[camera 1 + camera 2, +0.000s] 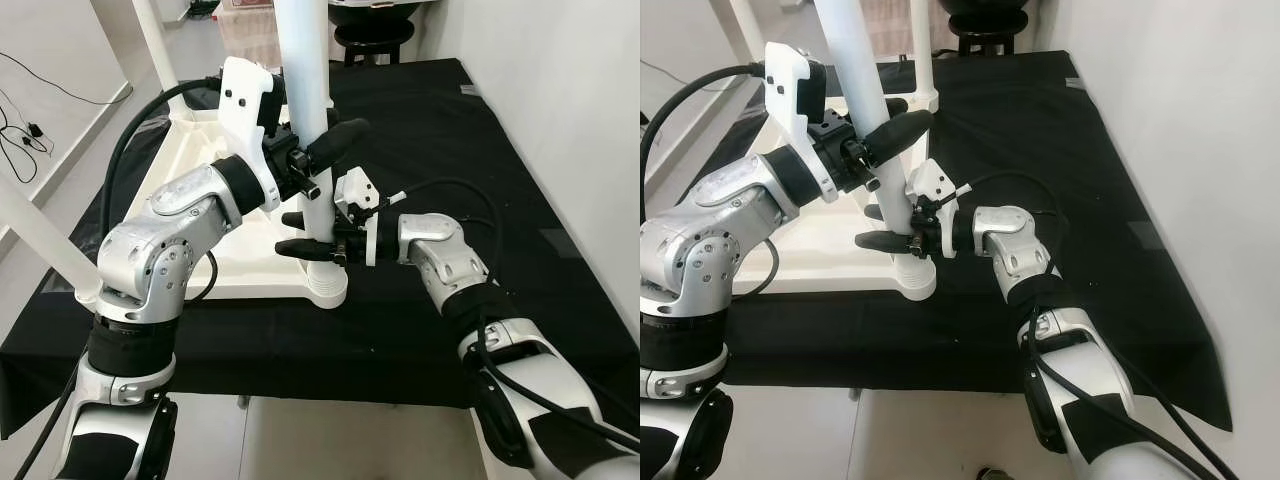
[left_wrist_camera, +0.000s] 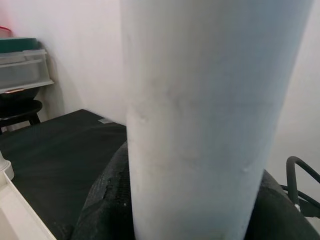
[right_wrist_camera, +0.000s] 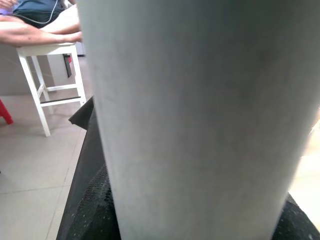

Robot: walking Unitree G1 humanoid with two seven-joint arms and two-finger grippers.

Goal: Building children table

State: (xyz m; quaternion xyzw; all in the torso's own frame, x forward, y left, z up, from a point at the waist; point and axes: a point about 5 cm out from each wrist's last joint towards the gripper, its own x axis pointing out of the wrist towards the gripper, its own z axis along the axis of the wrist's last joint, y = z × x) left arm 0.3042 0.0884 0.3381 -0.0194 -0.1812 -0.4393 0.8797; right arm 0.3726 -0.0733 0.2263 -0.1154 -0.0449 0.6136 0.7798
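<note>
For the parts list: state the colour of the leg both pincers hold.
White; the leg shows best in the left eye view.

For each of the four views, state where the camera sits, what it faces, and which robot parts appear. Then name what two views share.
Left eye: head, looking down at table leg; left gripper, right gripper.
Right eye: same scene, tabletop, black cloth.
Left wrist: against the leg, black fingers.
Right wrist: against the leg; white stool.
Shared: all show the leg.

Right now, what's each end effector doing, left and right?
Left end effector: closed on the white table leg, higher up.
Right end effector: closed on the same leg, near its base.
</note>
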